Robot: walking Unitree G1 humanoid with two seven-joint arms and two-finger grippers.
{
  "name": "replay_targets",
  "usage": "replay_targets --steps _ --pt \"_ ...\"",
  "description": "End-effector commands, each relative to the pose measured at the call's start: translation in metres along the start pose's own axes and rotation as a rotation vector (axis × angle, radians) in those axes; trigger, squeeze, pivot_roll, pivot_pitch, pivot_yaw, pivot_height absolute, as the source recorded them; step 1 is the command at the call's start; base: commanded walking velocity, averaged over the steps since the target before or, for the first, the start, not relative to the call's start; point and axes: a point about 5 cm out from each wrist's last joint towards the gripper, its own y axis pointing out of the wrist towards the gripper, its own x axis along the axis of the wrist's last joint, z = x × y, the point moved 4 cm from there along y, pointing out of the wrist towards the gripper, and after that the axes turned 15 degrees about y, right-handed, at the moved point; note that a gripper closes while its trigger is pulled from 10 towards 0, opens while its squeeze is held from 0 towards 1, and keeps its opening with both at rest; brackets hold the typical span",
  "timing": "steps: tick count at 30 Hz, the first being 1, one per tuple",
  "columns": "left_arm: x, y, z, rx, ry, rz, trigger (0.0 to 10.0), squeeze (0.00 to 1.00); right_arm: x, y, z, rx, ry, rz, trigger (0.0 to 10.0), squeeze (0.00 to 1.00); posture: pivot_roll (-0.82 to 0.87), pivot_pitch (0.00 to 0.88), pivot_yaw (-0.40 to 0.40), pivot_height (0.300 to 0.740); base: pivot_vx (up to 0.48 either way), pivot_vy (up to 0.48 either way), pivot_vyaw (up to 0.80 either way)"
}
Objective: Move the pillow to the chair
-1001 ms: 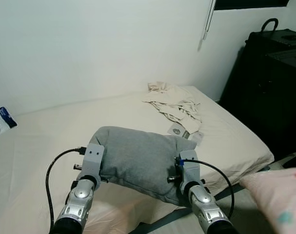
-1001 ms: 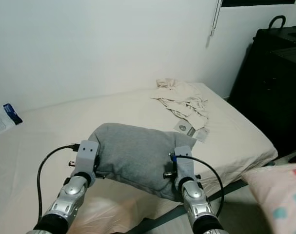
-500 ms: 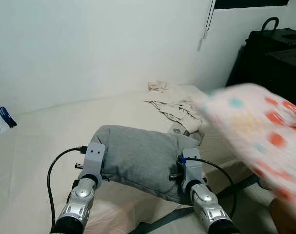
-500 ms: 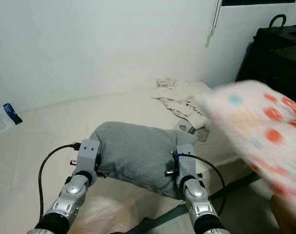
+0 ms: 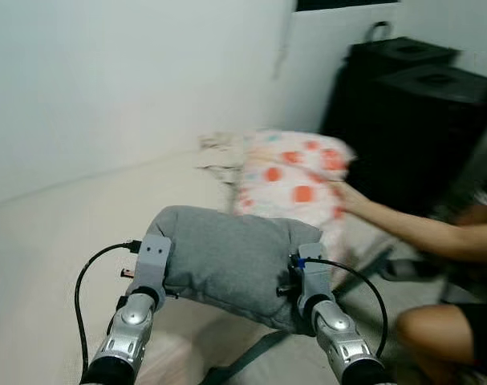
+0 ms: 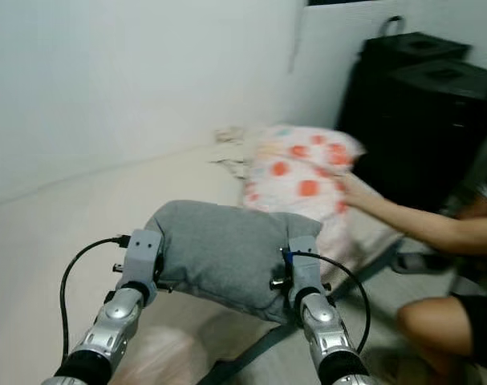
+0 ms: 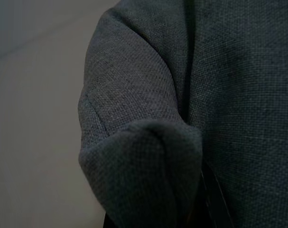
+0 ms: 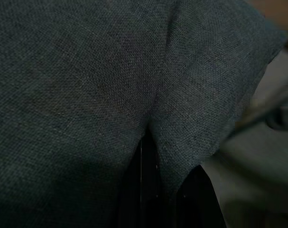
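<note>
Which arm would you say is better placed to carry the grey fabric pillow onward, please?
Neither alone: the left gripper and right gripper each clamp one end of the grey fabric pillow, so both should carry it together.

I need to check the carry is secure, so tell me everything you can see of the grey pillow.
The grey pillow is a soft, plump cushion in woven heather-grey fabric with seamed edges and rounded corners. It is held up in front of the robot, roughly level, above the pale bed. The left gripper pinches its left end and the right gripper its right end; the wrist views show the cloth bunched into folds where it is pinched. Behind it a person's hand holds a spotted pillow.
</note>
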Motion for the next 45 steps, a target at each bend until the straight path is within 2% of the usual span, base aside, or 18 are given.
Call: replay_targets --steps 1,22,35,41,44,45 --pt "0.006 0.001 0.0 -0.002 0.013 -0.03 10.0 0.0 0.011 0.002 0.005 0.014 0.003 -0.053 10.0 0.0 -0.02 0.034 -0.038 0.74 0.0 0.0 -0.8" --pt "0.01 0.003 0.007 0.02 0.015 -0.036 10.0 0.0 0.017 0.007 0.008 0.021 0.001 -0.041 10.0 0.0 -0.01 0.028 -0.05 0.74 0.0 0.0 -0.8" --pt "0.01 0.003 0.001 0.008 0.021 -0.036 10.0 0.0 0.015 0.01 0.013 0.027 -0.008 -0.025 10.0 0.0 -0.01 0.035 -0.052 0.74 0.0 0.0 -0.8" --pt "0.007 0.002 -0.001 -0.003 0.023 -0.026 10.0 0.0 0.01 0.009 0.008 0.014 -0.009 -0.008 10.0 0.0 -0.02 0.038 -0.047 0.74 0.0 0.0 -0.8" --pt "-0.001 0.001 -0.002 -0.025 0.048 0.008 10.0 0.0 0.006 0.007 0.003 -0.008 0.005 0.006 10.0 0.0 -0.02 0.04 -0.043 0.74 0.0 0.0 -0.8" --pt "-0.001 0.001 0.0 -0.018 0.032 0.009 10.0 0.0 0.003 0.006 0.001 -0.02 0.014 0.013 10.0 0.0 -0.02 0.04 -0.042 0.74 0.0 0.0 -0.8"
